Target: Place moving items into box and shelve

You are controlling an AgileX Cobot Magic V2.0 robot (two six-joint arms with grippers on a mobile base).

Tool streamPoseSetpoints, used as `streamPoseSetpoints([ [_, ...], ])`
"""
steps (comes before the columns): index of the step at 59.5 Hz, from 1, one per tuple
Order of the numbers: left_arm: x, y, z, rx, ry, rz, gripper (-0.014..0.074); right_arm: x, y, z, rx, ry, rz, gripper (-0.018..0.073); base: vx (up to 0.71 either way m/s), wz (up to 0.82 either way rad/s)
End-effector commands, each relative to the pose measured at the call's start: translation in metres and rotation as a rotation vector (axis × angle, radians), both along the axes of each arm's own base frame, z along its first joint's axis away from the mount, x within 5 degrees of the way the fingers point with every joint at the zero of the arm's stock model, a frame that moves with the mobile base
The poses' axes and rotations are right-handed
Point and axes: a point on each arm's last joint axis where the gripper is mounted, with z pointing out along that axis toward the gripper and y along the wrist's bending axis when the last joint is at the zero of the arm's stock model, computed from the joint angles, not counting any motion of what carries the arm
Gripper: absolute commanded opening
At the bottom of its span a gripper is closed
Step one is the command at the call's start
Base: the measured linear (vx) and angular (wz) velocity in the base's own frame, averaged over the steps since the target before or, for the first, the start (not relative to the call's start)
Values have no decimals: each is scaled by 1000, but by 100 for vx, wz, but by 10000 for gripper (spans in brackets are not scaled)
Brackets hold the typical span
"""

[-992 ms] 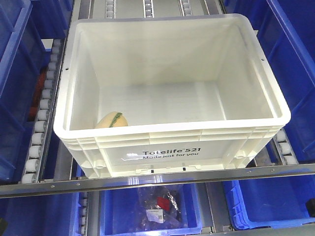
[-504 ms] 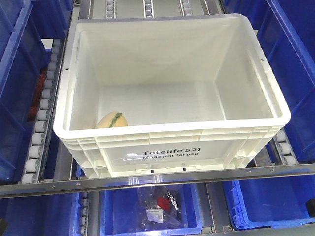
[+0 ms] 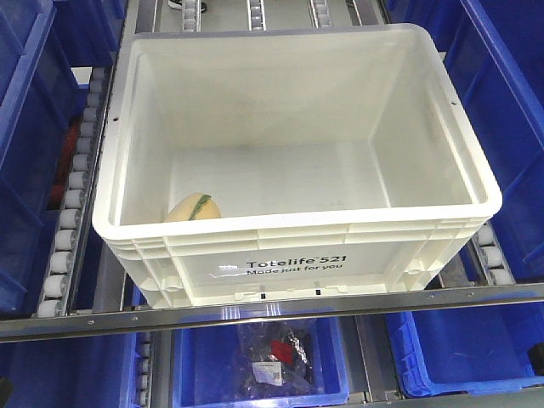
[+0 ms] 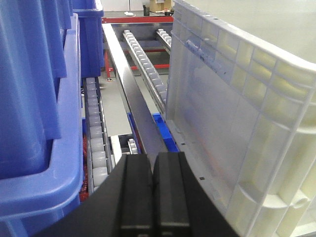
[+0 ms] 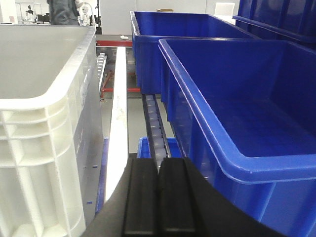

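Observation:
The white ribbed box (image 3: pixel 297 263) printed "Totelife 521" rests on the roller shelf. Inside it, at the near left corner, lies one moving item, a pale yellow round toy with a green stripe (image 3: pixel 193 207). The reddish-brown moving item is out of view. Only the tips of both grippers show at the edges of the front view. In the left wrist view my left gripper (image 4: pixel 153 160) is shut and empty, just outside the box's left wall (image 4: pixel 237 118). In the right wrist view my right gripper (image 5: pixel 158 165) is shut and empty, between the box's right wall (image 5: pixel 44 128) and a blue bin (image 5: pixel 232 108).
Blue bins flank the box: one at left (image 4: pixel 34 98), others at right (image 3: pixel 510 102). Roller tracks (image 3: pixel 72 212) run along both sides. On the level below, a blue bin (image 3: pixel 263 361) holds a clear bag of items. A metal rail (image 3: pixel 272 310) crosses in front.
The box and the toy inside it have stayed put. A dark object has appeared at the top edge beyond the box.

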Motion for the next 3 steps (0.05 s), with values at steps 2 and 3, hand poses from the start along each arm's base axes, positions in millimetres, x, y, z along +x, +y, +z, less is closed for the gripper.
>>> streamPoseSetpoints([
  [2,0,1,3,-34,-77,15,-6,-1,0,6,-26,-89,-7,-9,0,0],
  [3,0,1,3,-34,-77,15,-6,-1,0,6,-26,-89,-7,-9,0,0],
])
